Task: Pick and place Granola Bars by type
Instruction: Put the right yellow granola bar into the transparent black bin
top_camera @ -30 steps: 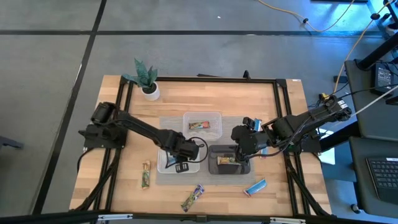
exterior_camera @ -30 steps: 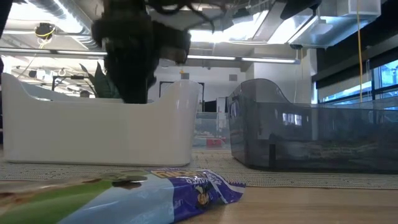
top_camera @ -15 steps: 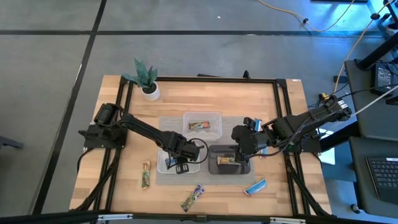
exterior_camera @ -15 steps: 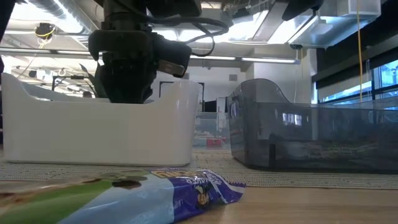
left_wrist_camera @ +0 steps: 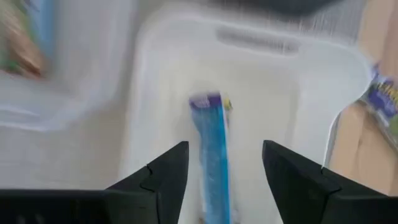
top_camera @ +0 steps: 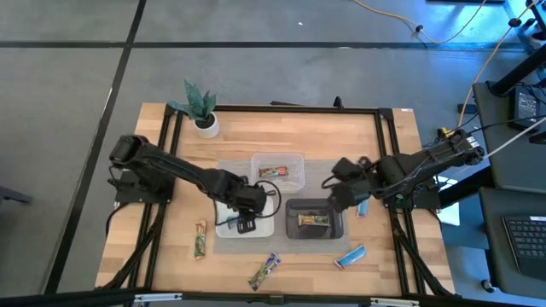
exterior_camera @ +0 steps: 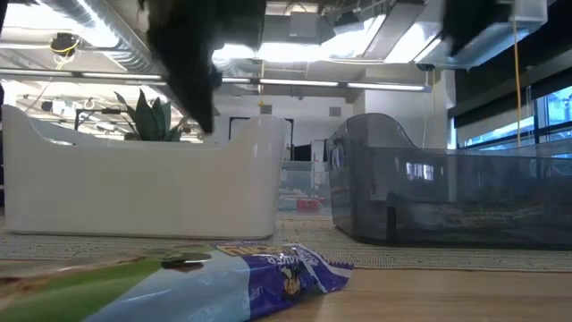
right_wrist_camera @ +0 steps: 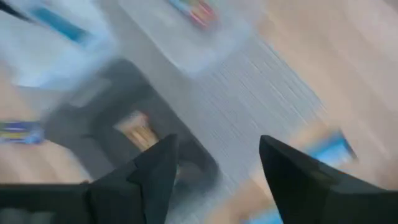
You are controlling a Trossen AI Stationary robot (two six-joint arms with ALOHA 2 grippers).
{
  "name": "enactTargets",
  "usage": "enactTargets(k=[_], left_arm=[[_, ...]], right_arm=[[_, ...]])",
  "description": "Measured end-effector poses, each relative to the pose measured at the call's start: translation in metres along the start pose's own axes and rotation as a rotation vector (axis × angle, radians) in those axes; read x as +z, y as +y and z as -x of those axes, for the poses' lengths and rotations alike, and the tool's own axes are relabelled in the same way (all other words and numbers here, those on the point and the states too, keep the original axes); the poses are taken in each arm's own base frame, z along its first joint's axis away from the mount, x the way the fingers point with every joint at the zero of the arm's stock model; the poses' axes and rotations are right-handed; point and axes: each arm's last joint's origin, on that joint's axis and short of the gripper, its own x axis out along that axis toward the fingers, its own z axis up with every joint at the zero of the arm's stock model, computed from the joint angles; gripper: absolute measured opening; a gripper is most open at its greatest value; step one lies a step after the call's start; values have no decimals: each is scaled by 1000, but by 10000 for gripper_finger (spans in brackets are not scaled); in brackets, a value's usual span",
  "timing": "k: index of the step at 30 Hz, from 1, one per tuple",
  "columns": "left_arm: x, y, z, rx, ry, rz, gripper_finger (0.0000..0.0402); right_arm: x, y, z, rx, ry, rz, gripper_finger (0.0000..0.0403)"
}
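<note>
My left gripper (top_camera: 247, 225) (left_wrist_camera: 224, 149) hangs open above the white tray (top_camera: 223, 223). A blue-wrapped granola bar (left_wrist_camera: 211, 155) lies flat on the tray's floor below the gap between the fingers. My right gripper (top_camera: 335, 198) (right_wrist_camera: 217, 146) is open with nothing in it, beside the black tray's (top_camera: 334, 228) far right corner. A brown bar (top_camera: 311, 220) lies in that tray. The clear tray (top_camera: 294, 160) holds another bar (top_camera: 273, 171). Loose bars lie on the table: two blue ones (top_camera: 351, 255) (top_camera: 363, 205), a green-purple one (top_camera: 264, 271) and one more (top_camera: 200, 239).
A potted plant (top_camera: 201, 109) stands at the far left. The three trays sit together on a grey mat (top_camera: 320, 175) in the middle of the table. In the low view the green-purple bar (exterior_camera: 223, 277) lies in front of the white tray (exterior_camera: 143, 188) and the black one (exterior_camera: 447, 201).
My left gripper has opened, let go of the blue bar, which now lies in the white tray, and gone up out of the tray. My right gripper has drawn back from over the black tray toward the table's right and far edges.
</note>
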Motion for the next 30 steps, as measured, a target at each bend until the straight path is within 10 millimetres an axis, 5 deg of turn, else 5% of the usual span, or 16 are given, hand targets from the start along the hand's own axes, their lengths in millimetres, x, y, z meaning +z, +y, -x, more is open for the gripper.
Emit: enactTargets(k=[8,13,24,30], left_arm=[[-1,12,58,132,-242,-121,198],[-3,18,80,186,-335,-100,195],[-7,21,90,207,-345,-149,197],[-11,23,89,228,-306,-175,196]], right_arm=[[-12,-29,9,-236,86,-185,228],[-19,-39,-12,-304,106,-262,228],[-51,-91,-81,-349,185,-507,228],[-59,-103,-108,-308,180,-568,228]])
